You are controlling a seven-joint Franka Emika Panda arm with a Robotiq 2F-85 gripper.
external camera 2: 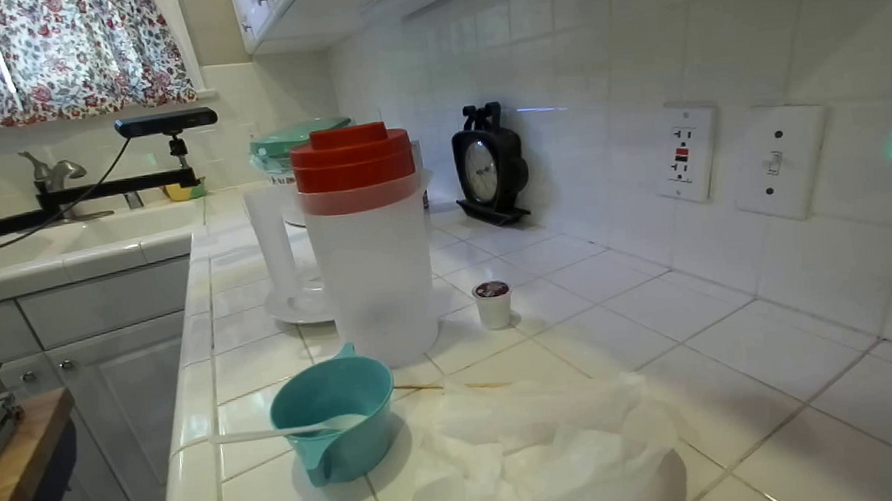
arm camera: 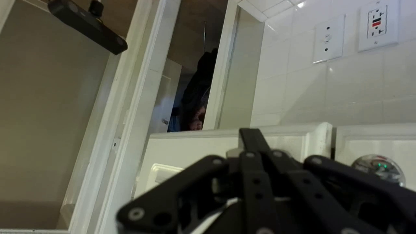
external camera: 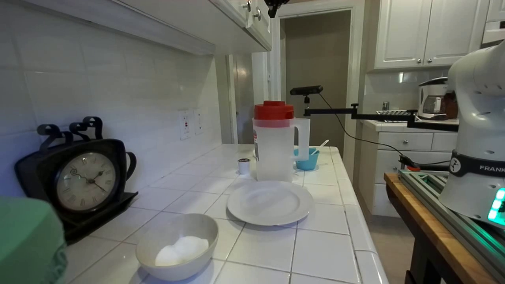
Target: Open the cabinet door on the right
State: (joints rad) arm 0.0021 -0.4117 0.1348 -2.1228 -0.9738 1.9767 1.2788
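The white cabinet door [external camera: 263, 30] is the right-hand one of the wall cabinet in an exterior view, seen nearly edge-on from below. Its metal knob [external camera: 258, 14] is near its lower corner. In the wrist view the door [arm camera: 191, 151] spans behind the fingers, with a dark gap beside the neighbouring door [arm camera: 351, 143]. Its knob does not show there. My gripper [external camera: 272, 12] is at the top edge, just right of the knob and apart from it in the picture. In the wrist view the gripper [arm camera: 255, 135] has its fingers together before the door; contact cannot be told.
The neighbouring door's knob [arm camera: 378, 169] is right of the fingers in the wrist view. A doorway frame [arm camera: 120, 130] stands beyond the cabinet. A camera on a bar [external camera: 306, 90] sticks out from the robot's bench. A red-lidded pitcher [external camera: 274, 146] and a plate [external camera: 270, 203] stand below.
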